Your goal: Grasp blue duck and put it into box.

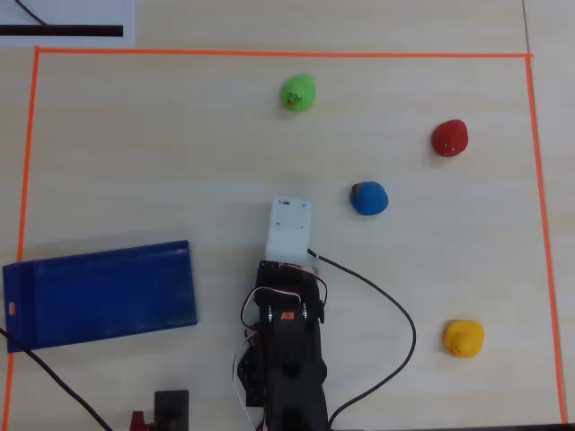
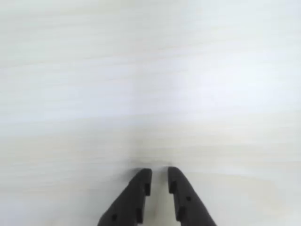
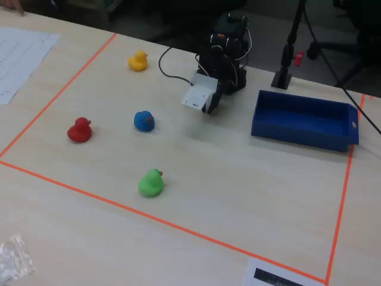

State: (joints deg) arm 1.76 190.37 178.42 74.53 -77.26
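Note:
The blue duck [image 1: 368, 198] stands on the pale wooden table, to the right of and slightly beyond my arm in the overhead view; it also shows in the fixed view [image 3: 144, 121]. The box [image 1: 99, 294] is a flat dark-blue tray at the left edge, empty, also in the fixed view [image 3: 300, 134]. My gripper [image 2: 159, 175] hangs just above bare table, its black fingers [image 2: 141, 188] nearly together with only a narrow gap and nothing between them. From above a white camera mount [image 1: 289, 229] covers it. The duck is out of the wrist view.
A green duck [image 1: 297, 92] sits at the far middle, a red duck [image 1: 449, 138] at the far right, a yellow duck [image 1: 464, 338] at the near right. Orange tape [image 1: 269, 54] frames the work area. A black cable [image 1: 386, 305] loops right of the arm.

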